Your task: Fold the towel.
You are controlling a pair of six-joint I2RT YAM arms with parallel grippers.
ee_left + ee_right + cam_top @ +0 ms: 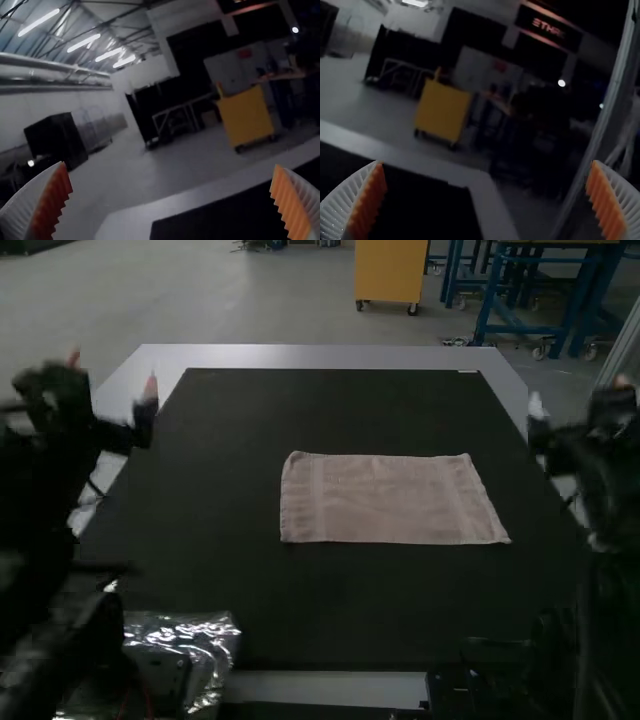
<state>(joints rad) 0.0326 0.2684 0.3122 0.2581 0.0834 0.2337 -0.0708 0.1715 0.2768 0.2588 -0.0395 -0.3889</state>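
pale towel [390, 500] flat on dark tabletop [250, 590], left hand [112, 374] spread wide, right hand [578, 393] likewise

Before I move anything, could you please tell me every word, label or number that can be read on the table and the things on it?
No text can be read there.
Towel: no print to be seen.
Black mat: none; the pale strip at its far edge is too small to read.
Silver wrapping: too shiny and blurred to tell.
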